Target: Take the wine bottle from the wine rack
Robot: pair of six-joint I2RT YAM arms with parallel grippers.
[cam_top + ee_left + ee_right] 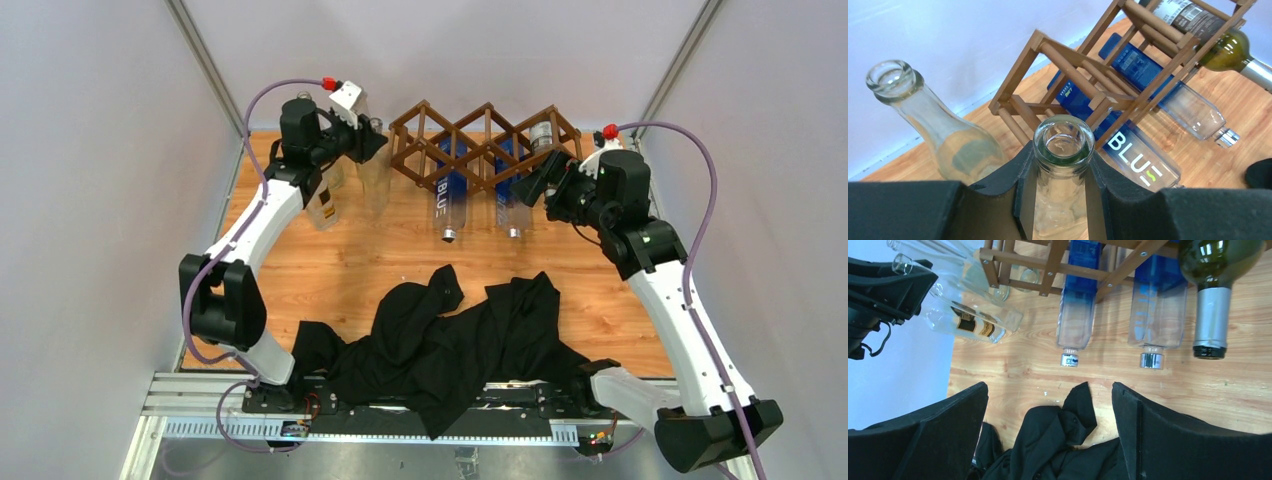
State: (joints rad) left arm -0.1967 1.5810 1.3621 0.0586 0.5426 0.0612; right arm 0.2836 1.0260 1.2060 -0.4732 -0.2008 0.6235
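Glass wine bottle (1063, 142), neck clamped in the left gripper (1060, 172), stands by the table's (380, 260) far-left corner, off the wine rack (487, 140) at the far edge. A tilt could topple the neighbour bottle (943, 135) just beside it. Right gripper (1049, 405) gapes wide and empty near the racked green bottle (1215, 270).

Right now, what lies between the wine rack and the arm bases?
Top view: past the wine rack, blue bottles' necks, bare table, then a crumpled black cloth.

My left arm (262, 215) stretches far forward, left gripper (1062, 172) clamped on a clear bottle (1063, 142) at its neck. Right arm (668, 285) bends inward, right gripper (1050, 432) spread wide, fingers well apart.
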